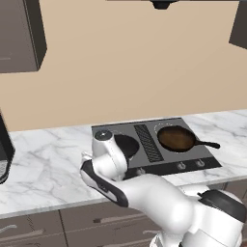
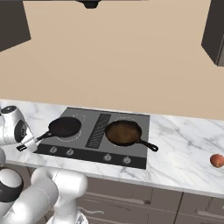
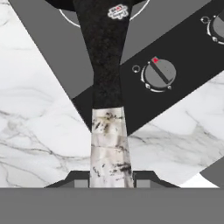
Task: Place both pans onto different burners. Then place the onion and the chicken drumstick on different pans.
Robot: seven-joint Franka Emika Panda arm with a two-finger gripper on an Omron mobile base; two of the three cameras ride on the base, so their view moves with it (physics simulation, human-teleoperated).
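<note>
The jaws grip the black pan (image 2: 64, 127) by its silvery handle end, pan ahead on its burner (image 2: 69, 127). Placing step seems finished; next, release and fetch the onion (image 2: 216, 160).

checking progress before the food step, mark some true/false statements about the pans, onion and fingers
1. The brown pan sits on the cooktop's right side. True.
2. The black pan is on the counter. False: it is on a left burner.
3. The fingers are clamped on the black pan's handle. True.
4. The onion is in a pan. False: it lies on the counter.
</note>
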